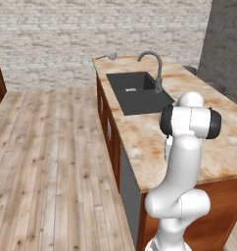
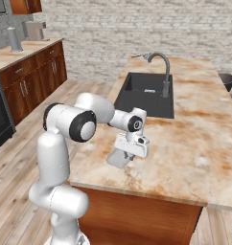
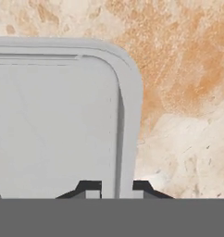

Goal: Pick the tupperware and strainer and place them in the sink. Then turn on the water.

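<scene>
On the marble island counter, short of the sink: the gripper pinches the rim of the tupperware.
In the hand view the 2 dark fingertips stand close together, 1 on each side of the container's raised grey-white edge near a rounded corner, so the jaws are nearly closed on that rim. In the right base view the tupperware lies flat near the counter's front edge, well nearer the robot than the black sink, under the lowered hand. The strainer rests beyond the sink, at the counter's far corner. The grey gooseneck faucet arches over the basin.
</scene>
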Tool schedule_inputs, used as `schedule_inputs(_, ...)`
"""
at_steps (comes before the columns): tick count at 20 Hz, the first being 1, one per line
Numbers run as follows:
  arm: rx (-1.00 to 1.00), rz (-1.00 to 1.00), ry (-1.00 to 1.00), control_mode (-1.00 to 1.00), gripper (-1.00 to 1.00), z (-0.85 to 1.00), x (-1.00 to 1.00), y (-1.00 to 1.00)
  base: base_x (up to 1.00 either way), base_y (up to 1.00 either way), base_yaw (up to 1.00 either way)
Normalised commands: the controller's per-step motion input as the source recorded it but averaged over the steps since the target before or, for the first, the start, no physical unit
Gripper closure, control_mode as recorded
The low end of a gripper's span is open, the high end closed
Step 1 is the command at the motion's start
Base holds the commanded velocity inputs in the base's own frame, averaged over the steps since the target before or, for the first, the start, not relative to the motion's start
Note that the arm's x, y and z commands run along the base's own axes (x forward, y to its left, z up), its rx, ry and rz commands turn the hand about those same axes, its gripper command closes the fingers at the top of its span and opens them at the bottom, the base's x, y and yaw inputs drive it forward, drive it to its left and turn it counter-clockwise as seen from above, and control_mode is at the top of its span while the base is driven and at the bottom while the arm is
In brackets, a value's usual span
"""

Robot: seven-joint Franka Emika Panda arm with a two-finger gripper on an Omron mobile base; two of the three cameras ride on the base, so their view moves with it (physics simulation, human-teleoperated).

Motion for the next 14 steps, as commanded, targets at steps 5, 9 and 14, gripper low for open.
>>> schedule_inputs(5, 0.01, 0.00, 0.00, -1.00, 1.00, 0.04, 0.00, -0.11, 0.00, 0.00, 0.00)
schedule_inputs(9, 0.04, 0.00, 0.00, -1.00, 1.00, 0.31, -0.04, -0.21, 0.00, 0.00, 0.00)
schedule_inputs(14, 0.06, 0.00, 0.00, -1.00, 1.00, 0.62, -0.20, -0.07, 0.00, 0.00, 0.00)
